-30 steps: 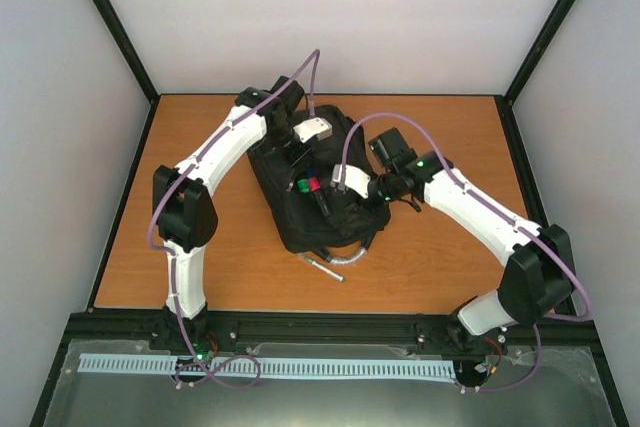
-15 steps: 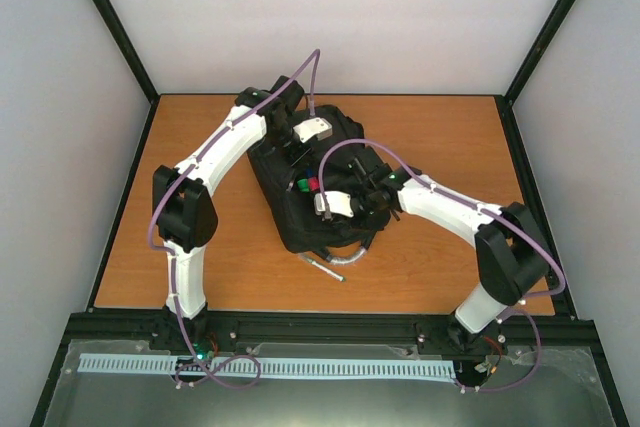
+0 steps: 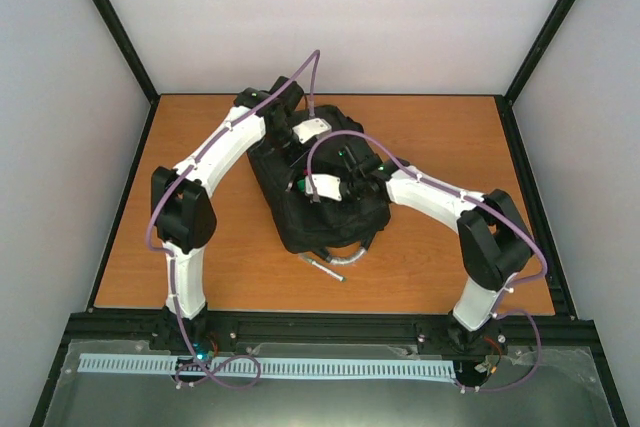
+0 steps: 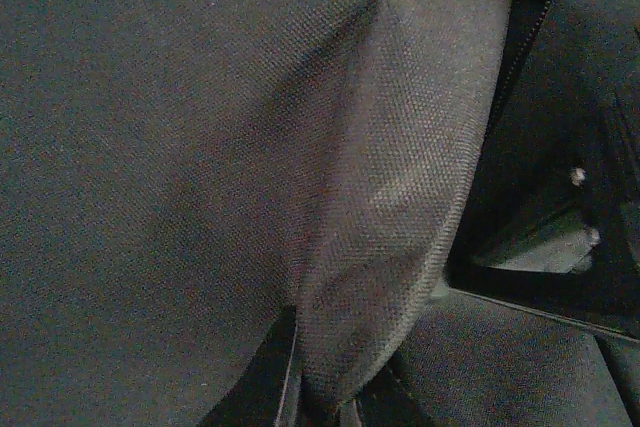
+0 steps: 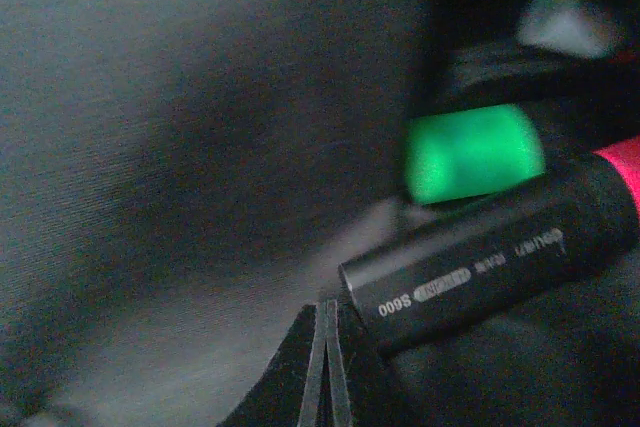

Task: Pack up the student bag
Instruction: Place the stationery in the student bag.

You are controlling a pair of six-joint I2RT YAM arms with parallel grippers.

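The student bag [image 3: 322, 222] lies near the middle of the wooden surface [image 3: 210, 257]. Its long side runs from about 11 o'clock to 5 o'clock in the top view. Its grey-silver loop handle [image 3: 352, 253] curls out at the bag's 5 o'clock end, onto the surface. A slim silvery pen-like stick [image 3: 324, 266] lies on the surface at the bag's 6 o'clock, just beside that loop.

The left arm reaches in from 9 o'clock and bends down onto the bag's 11 o'clock end. The left claw [image 4: 315, 399] is pinched tight on a raised fold of the bag's black woven fabric. The fold runs up from between the fingers toward 1 o'clock in the wrist view. A dark opening of the bag with a stitched edge shows at 3 o'clock of the fold.

The right arm comes in from 4 o'clock and lies across the bag's middle. The right claw [image 5: 325, 352] is fully closed, the two tips pressed together with nothing between them. It sits low over the bag's fabric. A black marker [image 5: 470, 262] with white print and a pink-red end lies just beside the tips at 2 o'clock; whether they touch cannot be told. A blurred green cap [image 5: 472, 152] lies past the marker, at 1 o'clock.
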